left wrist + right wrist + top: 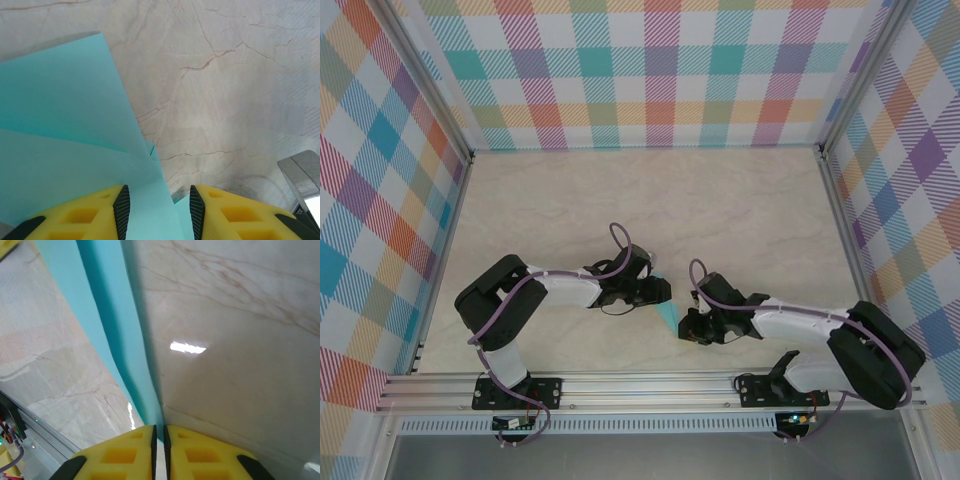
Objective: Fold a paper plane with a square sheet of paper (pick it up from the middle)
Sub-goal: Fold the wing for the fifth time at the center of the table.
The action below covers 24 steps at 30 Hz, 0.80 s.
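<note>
While the left gripper (660, 291) and the right gripper (688, 326) met low in the middle of the top view, the paper (666, 312) was between them, a small turquoise wedge over the table (650, 200).

You had the right gripper nearly closed around the paper. In the right wrist view its two pads stood almost together. The thin edge of the paper ran straight into the slit between them, from the upper left of the frame. I judge that this pinch was meant for a crease or a folded edge, so that the layers could not slide apart while the other side worked.

The left gripper had its jaws partly apart, with the paper lying between the pads (121, 210) at the bottom of the left wrist view. Overlapping layers spread from there toward the upper left. Whether these pads pressed the paper or only stood around it, I cannot tell. My guess is that this side supported a flap, or was placed to press a fold.

The folding looked only partly done.

As for containers, none was on the table. Checked walls (660, 70) enclosed it on three sides.
</note>
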{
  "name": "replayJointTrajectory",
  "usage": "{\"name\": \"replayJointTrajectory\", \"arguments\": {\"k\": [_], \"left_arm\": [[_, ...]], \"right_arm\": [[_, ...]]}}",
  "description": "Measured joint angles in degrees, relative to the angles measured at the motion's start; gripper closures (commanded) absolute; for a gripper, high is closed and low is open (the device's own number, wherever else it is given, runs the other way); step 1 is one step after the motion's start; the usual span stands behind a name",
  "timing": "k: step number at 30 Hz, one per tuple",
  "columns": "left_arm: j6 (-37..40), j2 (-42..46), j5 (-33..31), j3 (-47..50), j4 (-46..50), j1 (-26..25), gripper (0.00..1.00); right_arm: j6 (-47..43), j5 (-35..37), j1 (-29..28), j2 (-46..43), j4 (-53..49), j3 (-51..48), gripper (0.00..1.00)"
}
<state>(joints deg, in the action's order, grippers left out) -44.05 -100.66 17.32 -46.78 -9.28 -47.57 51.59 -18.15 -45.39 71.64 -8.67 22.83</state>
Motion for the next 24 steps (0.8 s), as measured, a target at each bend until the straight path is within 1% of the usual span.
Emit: {"name": "replayJointTrajectory", "arguments": {"k": [5,8,10,12,19,24], "left_arm": [[0.0,0.0,0.0,0.0,0.0,0.0,0.60],[0.0,0.0,0.0,-0.2,0.2,0.0,0.60],[0.0,0.0,0.0,-0.2,0.3,0.0,0.60],[0.0,0.0,0.0,-0.3,0.3,0.0,0.60],[0.0,0.0,0.0,-0.3,0.6,0.0,0.63],[0.0,0.0,-0.4,-0.3,0.8,0.1,0.63]], "right_arm": [[0.5,2.6,0.0,-6.6,-3.0,-0.2,0.77],[1.5,3.8,0.0,-7.1,-2.2,0.2,0.75],[2.3,4.3,0.0,-6.2,-0.5,0.6,0.76],[3.2,4.5,0.0,-4.4,2.3,1.0,0.81],[5.2,4.1,0.4,2.4,12.2,2.7,0.89],[6.3,3.5,0.9,7.1,16.9,3.4,0.92]]}}
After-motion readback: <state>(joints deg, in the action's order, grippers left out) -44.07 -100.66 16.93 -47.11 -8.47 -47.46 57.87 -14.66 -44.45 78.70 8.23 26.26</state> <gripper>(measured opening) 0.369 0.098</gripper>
